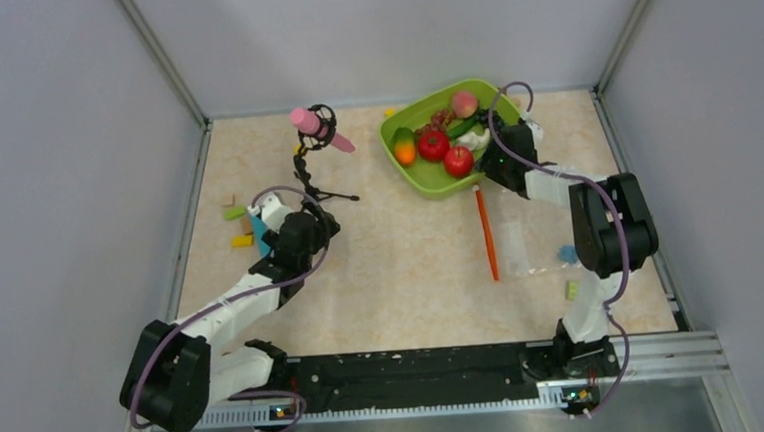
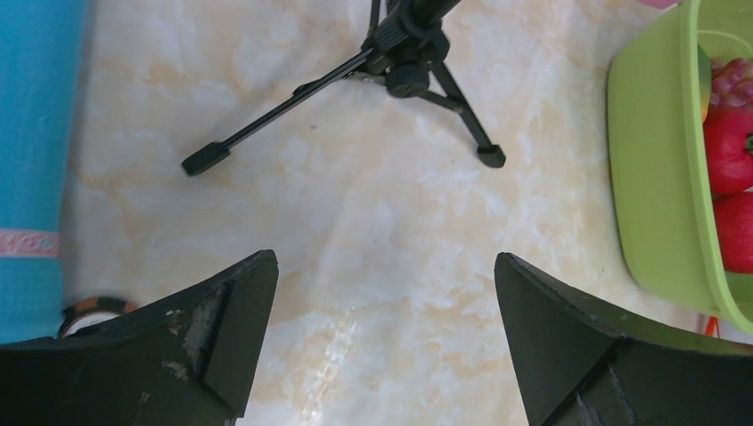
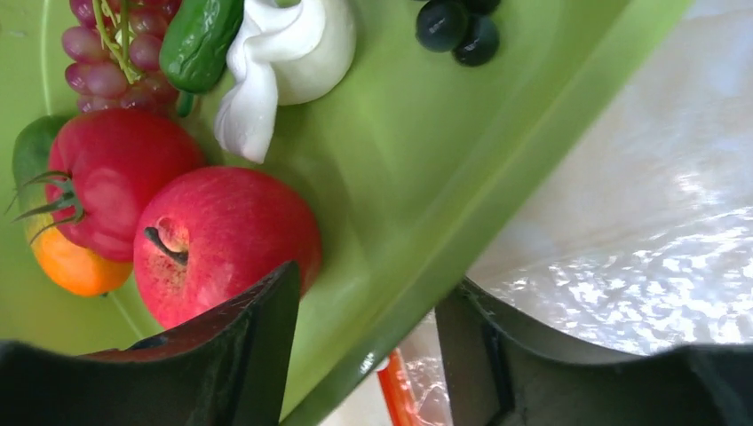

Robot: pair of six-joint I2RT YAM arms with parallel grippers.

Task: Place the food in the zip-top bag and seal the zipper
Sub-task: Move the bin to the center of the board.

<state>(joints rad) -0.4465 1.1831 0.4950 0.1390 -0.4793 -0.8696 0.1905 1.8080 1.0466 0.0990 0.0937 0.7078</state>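
Loading not begun: the food (image 1: 434,145) lies in the green tray (image 1: 424,185), the zip-top bag (image 1: 538,246) empty alongside. Right gripper (image 3: 368,297) straddles the tray rim, half-closed; grip cannot be told. Left gripper (image 2: 386,266) wide, empty. Next likely needs a firm pinch.

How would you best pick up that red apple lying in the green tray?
I'd take the red apple across its round middle, coming down from above. It lies in the green tray with the tomato close on one side and the tray's wall near on another, so the top is the free approach. Set the jaws where neither crowds it.
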